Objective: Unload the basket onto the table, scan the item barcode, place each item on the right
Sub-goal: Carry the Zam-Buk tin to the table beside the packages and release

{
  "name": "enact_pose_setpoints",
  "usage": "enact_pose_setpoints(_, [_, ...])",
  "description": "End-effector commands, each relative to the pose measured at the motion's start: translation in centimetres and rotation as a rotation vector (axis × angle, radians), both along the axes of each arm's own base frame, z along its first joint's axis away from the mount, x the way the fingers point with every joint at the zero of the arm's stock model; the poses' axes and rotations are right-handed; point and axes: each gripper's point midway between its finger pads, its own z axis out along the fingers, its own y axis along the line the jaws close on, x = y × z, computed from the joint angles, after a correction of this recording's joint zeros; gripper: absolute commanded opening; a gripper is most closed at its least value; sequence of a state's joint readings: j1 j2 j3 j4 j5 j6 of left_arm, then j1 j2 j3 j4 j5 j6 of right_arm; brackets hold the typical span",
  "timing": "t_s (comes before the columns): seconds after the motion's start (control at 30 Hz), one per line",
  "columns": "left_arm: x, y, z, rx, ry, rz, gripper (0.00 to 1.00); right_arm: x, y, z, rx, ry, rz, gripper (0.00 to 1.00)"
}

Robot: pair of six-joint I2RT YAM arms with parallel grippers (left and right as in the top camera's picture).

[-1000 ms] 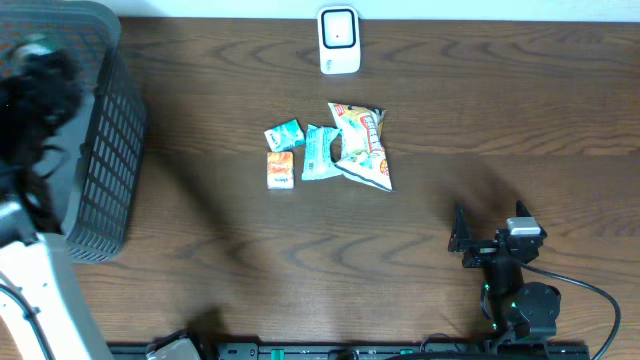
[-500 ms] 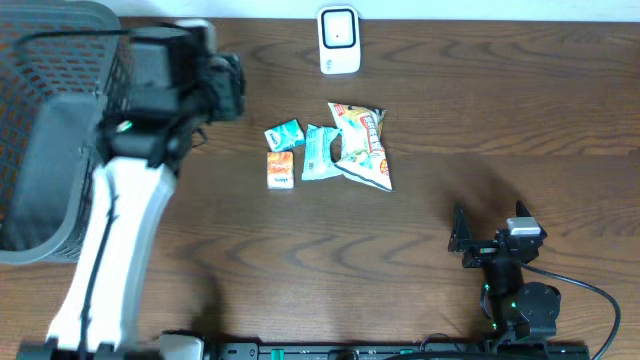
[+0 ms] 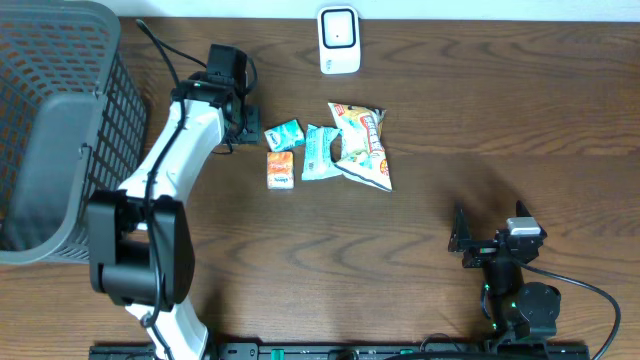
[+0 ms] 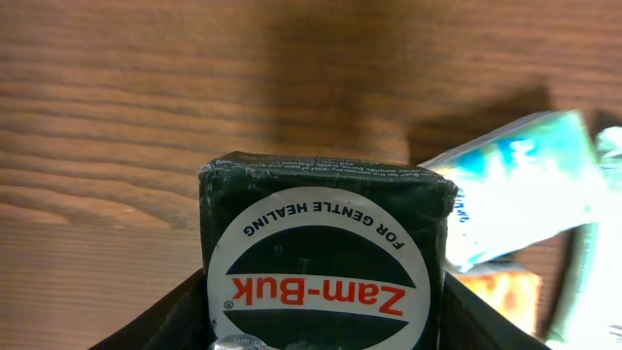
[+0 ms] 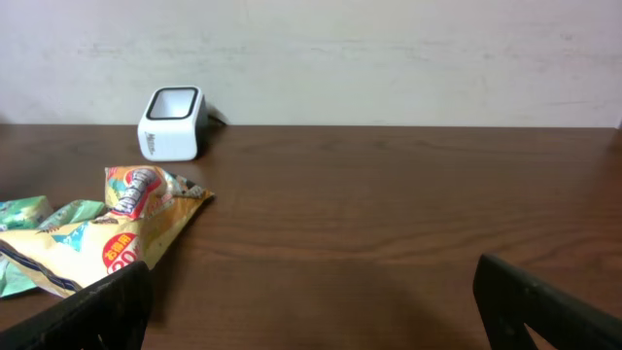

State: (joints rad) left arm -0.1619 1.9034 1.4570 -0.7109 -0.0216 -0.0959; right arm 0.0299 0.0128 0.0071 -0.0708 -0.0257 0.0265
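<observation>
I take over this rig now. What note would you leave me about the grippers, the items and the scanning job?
Left gripper: shut on the Zam-Buk box, beside the small teal packet.
Right gripper: open, holding nothing, parked at the near right.
Scanner: at the far edge of the table, apart from the box.
Done: the box is gripped.
Left: set it down beside the small packets, then show the scanner its barcode. No barcode shows in any view, so the box may need turning.

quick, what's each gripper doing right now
left gripper: shut on the Zam-Buk box
right gripper: open, holding nothing
</observation>
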Motion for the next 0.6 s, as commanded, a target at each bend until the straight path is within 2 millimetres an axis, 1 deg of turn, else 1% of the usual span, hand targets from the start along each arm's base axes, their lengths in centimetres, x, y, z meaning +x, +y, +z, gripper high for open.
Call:
enact_pose_setpoints(0.0, [-0.2,-0.2,-1.9,0.002,0.048,-0.013,0.55,0.0,-0.2,-0.1,0.009,0.004,-0.010,0.99])
enact_pose_setpoints(0.13, [-0.4,0.0,-3.8,0.016,0.093,-0.010,0.55,0.0,-0.2,-0.1,0.009,0.004,-0.010,0.99])
enact_pose_setpoints(0.23, [-0.7,0.0,-4.9,0.017,0.120,-0.011,0.55,0.0,-0.2,-0.1,0.009,0.005,-0.010,0.99])
enact_pose_setpoints(0.4, [-1.4,-1.6,-6.3,-0.034,0.168,-0.037,0.55,0.0,-0.2,-0.1,0.009,0.004,-0.010,0.99])
enact_pose_setpoints(0.57, [-1.5,-2.9,-6.8,-0.037,0.170,-0.054,0.55,0.0,-0.2,-0.1,0.009,0.004,-0.010,0.99])
